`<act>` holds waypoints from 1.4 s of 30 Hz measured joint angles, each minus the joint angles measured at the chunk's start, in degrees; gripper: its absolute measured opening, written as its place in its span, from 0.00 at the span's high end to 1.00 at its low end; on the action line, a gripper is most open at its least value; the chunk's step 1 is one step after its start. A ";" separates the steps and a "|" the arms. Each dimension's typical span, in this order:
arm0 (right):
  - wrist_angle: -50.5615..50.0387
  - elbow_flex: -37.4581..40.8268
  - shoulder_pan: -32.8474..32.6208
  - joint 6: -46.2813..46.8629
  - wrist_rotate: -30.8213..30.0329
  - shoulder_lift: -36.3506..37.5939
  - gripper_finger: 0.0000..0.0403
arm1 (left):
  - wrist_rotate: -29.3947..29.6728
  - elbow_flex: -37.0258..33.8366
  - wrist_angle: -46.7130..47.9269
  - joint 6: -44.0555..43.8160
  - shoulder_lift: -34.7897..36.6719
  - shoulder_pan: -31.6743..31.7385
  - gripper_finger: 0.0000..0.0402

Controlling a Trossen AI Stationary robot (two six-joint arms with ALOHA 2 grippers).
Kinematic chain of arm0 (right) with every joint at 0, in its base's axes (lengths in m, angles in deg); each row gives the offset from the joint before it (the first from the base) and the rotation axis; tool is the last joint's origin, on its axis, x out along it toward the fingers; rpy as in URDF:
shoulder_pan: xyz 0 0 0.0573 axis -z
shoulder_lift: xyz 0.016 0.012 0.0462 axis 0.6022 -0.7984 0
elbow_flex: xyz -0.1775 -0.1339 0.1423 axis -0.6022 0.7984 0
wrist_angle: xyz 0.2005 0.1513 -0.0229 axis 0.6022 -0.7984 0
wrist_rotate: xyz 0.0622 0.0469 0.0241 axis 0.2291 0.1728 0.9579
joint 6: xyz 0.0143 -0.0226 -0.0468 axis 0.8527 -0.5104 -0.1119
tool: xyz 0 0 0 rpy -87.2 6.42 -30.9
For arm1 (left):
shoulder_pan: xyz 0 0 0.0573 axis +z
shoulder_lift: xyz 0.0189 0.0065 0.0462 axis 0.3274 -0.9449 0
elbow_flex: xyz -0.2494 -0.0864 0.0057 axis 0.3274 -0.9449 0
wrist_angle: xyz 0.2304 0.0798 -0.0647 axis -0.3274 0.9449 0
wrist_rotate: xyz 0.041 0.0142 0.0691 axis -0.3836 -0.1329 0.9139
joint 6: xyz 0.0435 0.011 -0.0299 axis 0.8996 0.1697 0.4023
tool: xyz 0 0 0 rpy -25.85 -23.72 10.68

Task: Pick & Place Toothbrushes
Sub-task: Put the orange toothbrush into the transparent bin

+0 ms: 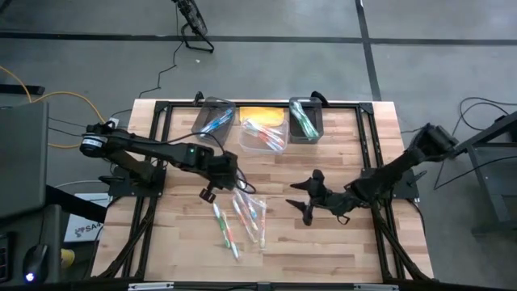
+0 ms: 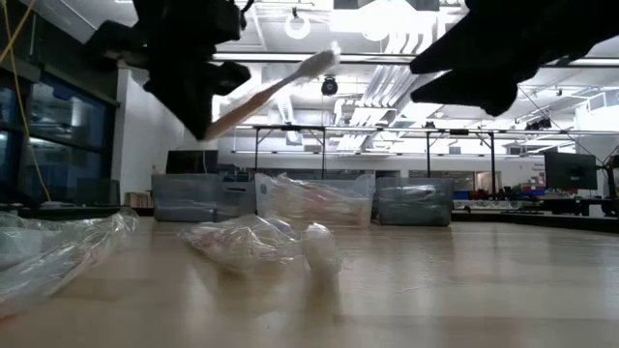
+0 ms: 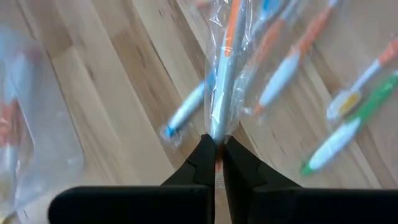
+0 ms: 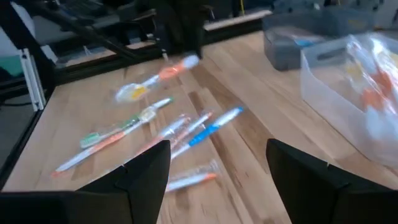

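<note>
Gripping one wrapped toothbrush (image 3: 219, 68) by its end, the left end effector (image 3: 215, 151) is clenched tight on it, and in the low view that brush angles up clear of the worktop (image 1: 323, 250), so I judge it a pick just made and a carry about to begin. The arm hangs over the middle-left of the worktop, just on the far side of a loose scatter of toothbrushes (image 1: 242, 217) in clear wrappers that lie near the front centre, green, blue and orange handles among them. Along the far edge stand three bins: a dark left bin (image 1: 212, 118), a clear middle bin (image 1: 265, 134) and a dark right bin (image 1: 305, 121), each already showing a few brushes inside, blue ones on the left, reddish ones in the middle, green on the right. That looks like sorting by colour, though I only guess at it. The right end effector (image 4: 217, 163) is moving to the right of the pile, fingers spread and grasping nothing. So part of the job appears done, with brushes in every bin, and a good handful left on the wood, plus the one in the air that needs a home at the far side. How many brushes sit in each bin I cannot count from where I stand.
</note>
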 joint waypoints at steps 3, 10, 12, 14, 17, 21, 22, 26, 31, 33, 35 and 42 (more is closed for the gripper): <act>8.55 0.01 0.00 -4.44 0.38 -5.11 0.36 | 0.00 0.00 -3.91 0.00 -0.06 -0.01 0.99; 28.96 -0.01 0.71 -14.50 0.64 -16.30 0.36 | 0.01 0.00 -10.82 -0.97 -0.38 0.00 0.99; 35.17 -0.03 1.64 -16.94 0.85 -19.03 0.36 | 0.01 0.00 -12.44 -1.11 -0.44 -0.01 0.99; 40.57 -0.19 2.82 -19.16 2.15 -21.30 0.36 | 0.01 0.02 -13.91 -1.11 -0.88 -0.01 0.99; 43.98 -2.31 4.75 -21.90 5.81 -23.37 0.36 | 0.02 -0.02 -14.78 -0.96 -0.97 -0.01 0.99; 42.36 -6.79 7.05 -24.70 9.63 -24.22 0.36 | 0.30 -0.02 -14.85 -0.91 -1.62 -0.01 0.99; 41.04 -7.72 7.43 -25.00 9.99 -24.22 0.36 | 0.82 -0.02 -14.54 -0.92 -1.60 -0.01 0.99; 38.87 -8.95 7.86 -25.96 9.73 -24.22 0.36 | 5.66 0.01 -11.04 -1.11 -1.58 0.01 0.99; 37.08 -8.95 7.80 -24.52 8.07 -24.22 0.42 | 6.81 0.00 -8.47 -1.39 -1.58 0.03 0.99; 36.91 -8.95 7.81 -24.42 7.92 -24.22 0.46 | 6.72 0.00 -8.58 -1.83 -1.58 0.01 0.99; 35.77 -8.95 7.82 -24.36 7.89 -24.22 0.51 | 6.72 0.00 -8.56 -1.97 -1.56 0.01 0.99; 34.92 -8.95 7.80 -24.35 7.93 -24.22 0.72 | 6.63 0.00 -8.54 -2.01 -1.56 0.01 0.99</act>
